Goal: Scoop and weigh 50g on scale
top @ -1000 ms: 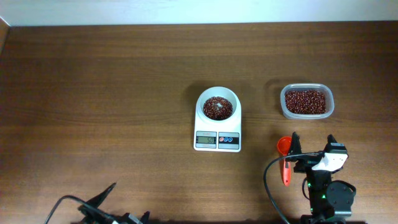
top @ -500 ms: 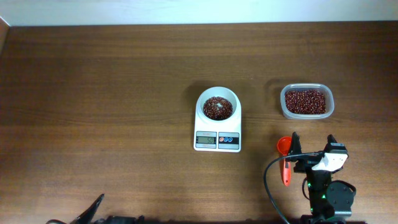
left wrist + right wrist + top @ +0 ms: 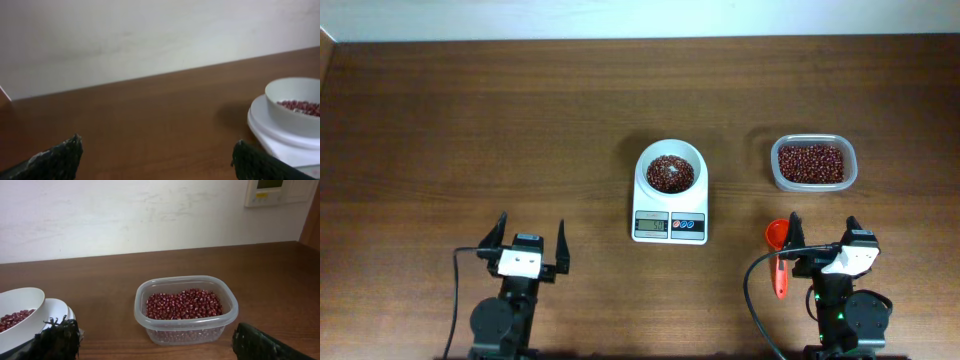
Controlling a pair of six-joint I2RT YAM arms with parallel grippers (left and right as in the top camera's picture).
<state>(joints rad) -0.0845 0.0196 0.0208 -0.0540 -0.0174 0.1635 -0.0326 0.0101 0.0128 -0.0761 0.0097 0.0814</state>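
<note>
- Right hand (image 3: pixel 822 226): fingers stand fully apart with nothing between them. It sits low at the near edge of the tabletop (image 3: pixel 470 120), pointing toward the far wall.
- Left hand (image 3: pixel 532 226): likewise spread wide and empty, well apart from its partner and from every task item.
- Scoop (image 3: pixel 777 236): orange-red, lying flat just beside the right hand's left finger, cup end forward and handle running back alongside the wrist. Whether it touches the finger cannot be settled from overhead. Judged to lie there so the right hand can retake it with little travel.
- Tub (image 3: pixel 813 163): clear plastic, directly ahead of the right hand, carrying the stock of beans. The right wrist view frames it between the two fingers (image 3: pixel 57 339), which suits that hand for scooping.
- Scale (image 3: pixel 669 205): ahead and to the left of the right hand, ahead and to the right of the left hand.
- Bowl (image 3: pixel 671 170): white, seated centrally on the scale's platform, presumably so the load reads true.
- Beans (image 3: pixel 670 173): a dark red-brown heap rests in the bowl's middle.
- Display (image 3: pixel 651 226): on the scale's edge nearest both hands, but the figures are too small to read, so the target weight cannot be confirmed.
- Assessment: with both hands free, the scoop laid down and beans in the bowl, dosing appears finished or paused. Any top-up would fall to the right hand.
</note>
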